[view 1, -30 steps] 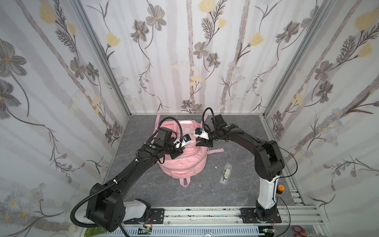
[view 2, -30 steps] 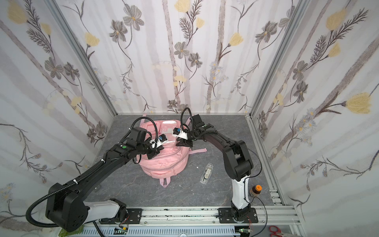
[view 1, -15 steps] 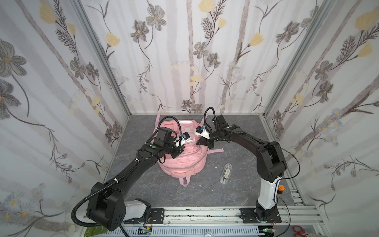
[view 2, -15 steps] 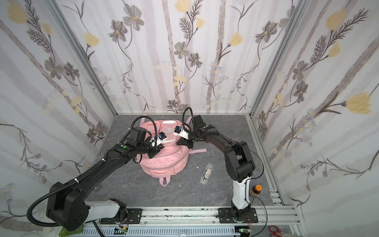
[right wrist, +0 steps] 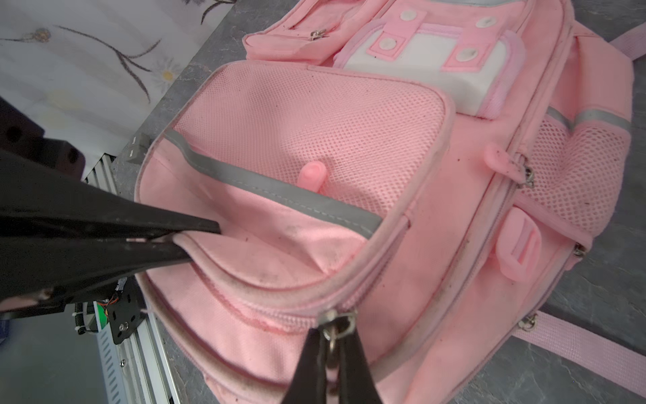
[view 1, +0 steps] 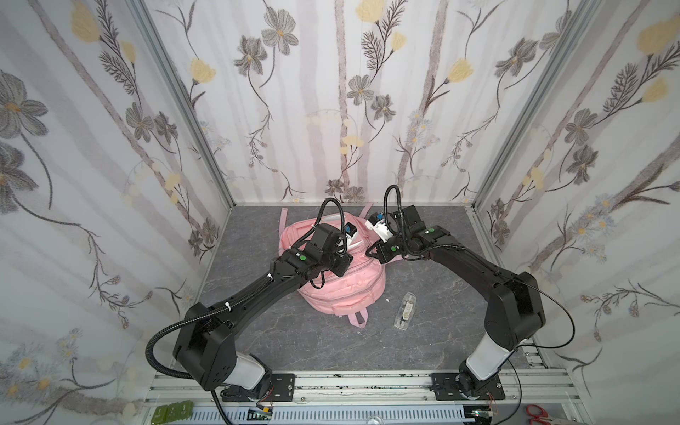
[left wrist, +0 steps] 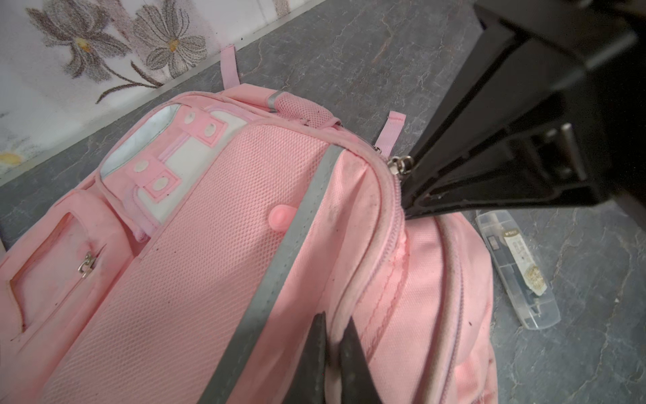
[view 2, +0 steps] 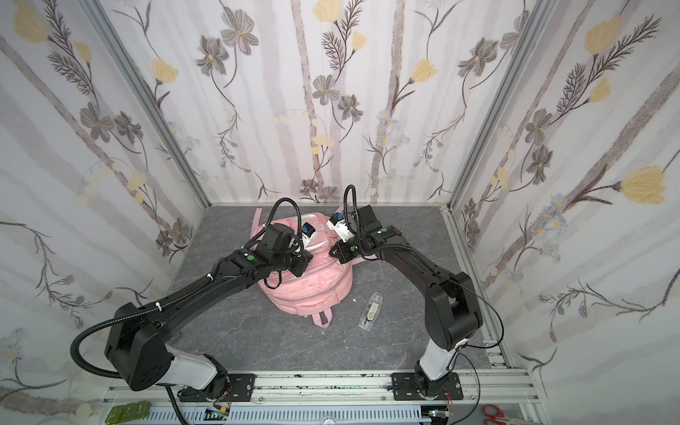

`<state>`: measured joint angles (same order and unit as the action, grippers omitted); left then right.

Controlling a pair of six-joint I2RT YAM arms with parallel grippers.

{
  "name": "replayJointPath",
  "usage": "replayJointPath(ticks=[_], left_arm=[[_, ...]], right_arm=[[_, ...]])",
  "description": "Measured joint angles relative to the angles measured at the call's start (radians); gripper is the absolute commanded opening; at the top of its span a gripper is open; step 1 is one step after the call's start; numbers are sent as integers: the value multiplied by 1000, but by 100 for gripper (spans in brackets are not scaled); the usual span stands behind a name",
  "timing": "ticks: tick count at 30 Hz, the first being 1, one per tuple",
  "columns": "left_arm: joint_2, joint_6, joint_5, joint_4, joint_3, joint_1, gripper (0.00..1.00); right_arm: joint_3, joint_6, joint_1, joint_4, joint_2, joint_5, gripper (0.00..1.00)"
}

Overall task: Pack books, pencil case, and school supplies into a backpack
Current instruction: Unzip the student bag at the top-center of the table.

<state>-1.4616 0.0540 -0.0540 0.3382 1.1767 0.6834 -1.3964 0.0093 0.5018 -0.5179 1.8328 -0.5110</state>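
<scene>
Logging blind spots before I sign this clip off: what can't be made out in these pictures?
- Inside of the backpack: covered by its own fabric in every view, so what is packed cannot be told.
- Tips of the left gripper and right gripper: too small and partly under the wrists in both top views.
- Clear case: print too small in both top views, blurred in the left wrist view.

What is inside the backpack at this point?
Nothing inside shows: no pocket of the backpack gapes, so its fabric hides any contents. The right gripper holds a zipper pull in its jaws. The clear case lies outside.
</scene>
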Motion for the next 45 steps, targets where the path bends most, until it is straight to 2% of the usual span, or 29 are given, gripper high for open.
replayJointPath(ticks=[5,10,13,17,22,25,32,36,40,45], left_arm=[[-66,-117,74,97,107,60,0],[-198,-251,127,246,309,112,0],[-253,-324,188,333,429,140,0],[-288,-446,208,430,544,145,0],[-368,-621,153,444,603,150,0],[-446,-684,130,427,672,154,0],[-551,-765,102,329,719,126,0],[-581,-800,58,322,731,105,0],[-608,-806,-4,320,765,74,0],[-617,-807,-56,325,792,43,0]], right_arm=[[11,92,4,-57,-45,32,0],[26,152,-6,-72,-92,80,0],[14,182,-44,-76,-98,61,0],[-34,191,-55,-76,-93,40,0],[-45,190,-78,-68,-41,52,0],[-77,184,-118,-66,13,58,0],[-200,134,-156,-81,124,71,0],[-157,114,-152,-67,116,97,0],[-102,109,-139,-54,80,72,0],[-130,134,-140,-42,91,27,0]])
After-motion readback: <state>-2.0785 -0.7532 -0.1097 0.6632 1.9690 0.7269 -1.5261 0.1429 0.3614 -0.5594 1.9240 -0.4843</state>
